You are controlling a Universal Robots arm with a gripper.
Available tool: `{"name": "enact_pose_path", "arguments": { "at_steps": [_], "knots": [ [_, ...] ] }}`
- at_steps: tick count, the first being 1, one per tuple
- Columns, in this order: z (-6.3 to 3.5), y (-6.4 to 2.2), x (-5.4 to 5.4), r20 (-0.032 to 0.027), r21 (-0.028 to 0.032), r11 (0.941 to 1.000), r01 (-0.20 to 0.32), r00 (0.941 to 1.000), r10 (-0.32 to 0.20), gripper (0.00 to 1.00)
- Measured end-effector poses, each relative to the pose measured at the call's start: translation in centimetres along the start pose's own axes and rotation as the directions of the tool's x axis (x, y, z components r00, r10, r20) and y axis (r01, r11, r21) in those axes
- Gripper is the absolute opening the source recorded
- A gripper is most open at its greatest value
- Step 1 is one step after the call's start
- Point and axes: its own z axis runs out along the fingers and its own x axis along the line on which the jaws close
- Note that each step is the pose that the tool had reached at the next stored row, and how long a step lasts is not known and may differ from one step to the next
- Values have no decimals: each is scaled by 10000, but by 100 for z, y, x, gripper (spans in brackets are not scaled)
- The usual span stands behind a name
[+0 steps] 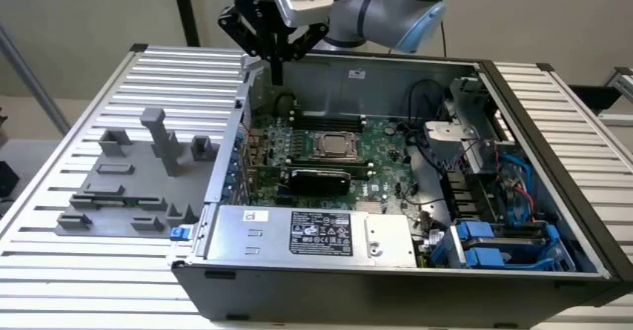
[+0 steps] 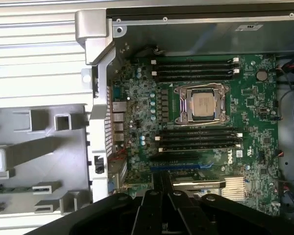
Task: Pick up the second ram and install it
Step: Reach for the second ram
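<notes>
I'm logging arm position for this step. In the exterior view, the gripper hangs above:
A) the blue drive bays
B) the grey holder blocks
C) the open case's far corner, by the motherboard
C: the gripper hangs over the case corner, apart from the holder blocks where the green ram stick lies.

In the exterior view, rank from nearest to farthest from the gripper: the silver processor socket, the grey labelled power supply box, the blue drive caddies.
From the gripper:
1. Silver square processor socket, mid-motherboard.
2. Grey metal power supply box, case front.
3. Blue plastic drive caddies, exterior view's right corner.
</notes>
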Motion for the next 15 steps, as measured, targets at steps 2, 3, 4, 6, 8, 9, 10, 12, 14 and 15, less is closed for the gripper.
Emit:
{"name": "enact_pose_path", "arguments": {
  "at_steps": [2,3,4,6,8,9,10,12,14,15],
  "knots": [
    [-2,-10,89,1,3,10000,-1,10000,1,0],
    [-3,-17,135,1,5,10000,-1,10000,1,0],
    [-5,-23,181,0,8,10000,0,10000,0,0],
    [-7,-37,271,1,14,10000,-1,10000,1,0],
    [-9,-52,361,2,25,10000,1,10000,-1,0],
    [-10,-60,405,3,33,10000,1,10000,-1,0],
    [-12,-68,450,3,43,10000,0,10000,0,0],
    [-14,-85,537,5,63,10000,1,10000,-1,0],
    [-17,-102,631,7,85,10000,1,10000,-1,0],
    [-18,-110,672,7,96,10000,1,10000,-1,0]
  ]
}}
